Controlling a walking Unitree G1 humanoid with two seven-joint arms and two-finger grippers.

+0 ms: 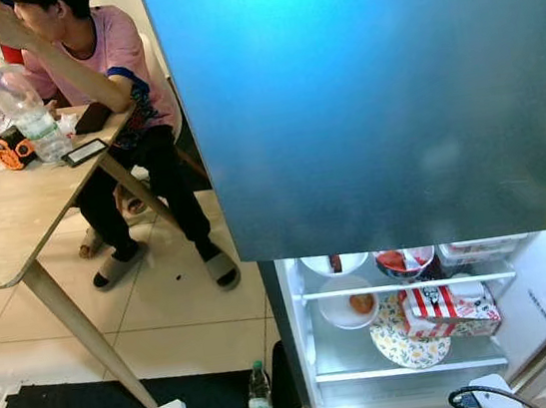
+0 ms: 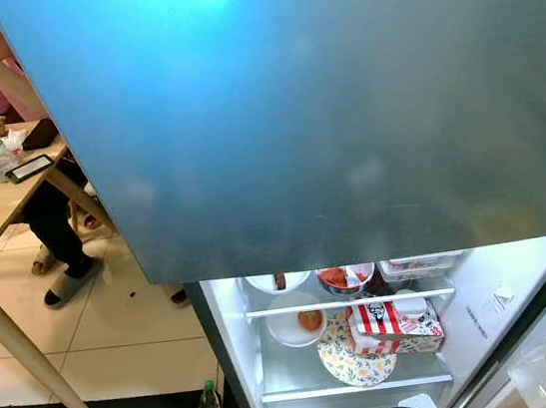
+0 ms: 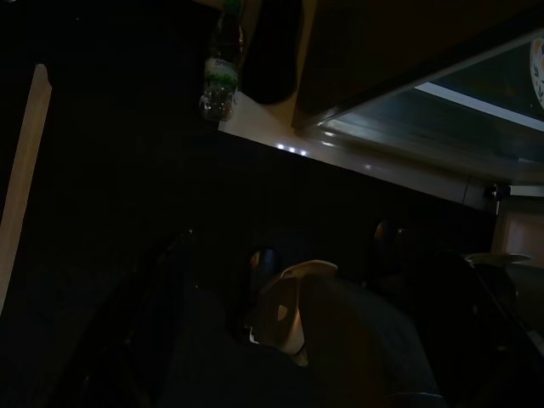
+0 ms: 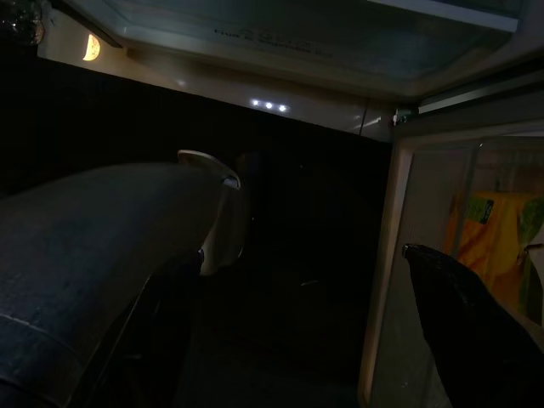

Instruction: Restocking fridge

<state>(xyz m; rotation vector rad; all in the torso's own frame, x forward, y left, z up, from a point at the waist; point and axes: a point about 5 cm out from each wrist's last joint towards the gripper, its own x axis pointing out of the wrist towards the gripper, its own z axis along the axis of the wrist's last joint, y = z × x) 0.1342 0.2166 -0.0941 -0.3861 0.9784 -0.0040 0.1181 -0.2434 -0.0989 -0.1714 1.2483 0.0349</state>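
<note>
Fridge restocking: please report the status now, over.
Both arms hang low, nothing held. Fridge lower door open; bowl, patterned plate, red-and-white box on shelf. Water bottle on floor beside fridge. Person seated at table, left.

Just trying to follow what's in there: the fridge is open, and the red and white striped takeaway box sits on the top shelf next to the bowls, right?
Not quite. The fridge is open, but the red and white striped box sits on the lower shelf, on a flowery plate beside a white bowl. The other bowls are on the shelf above. The left eye view shows this.
</note>
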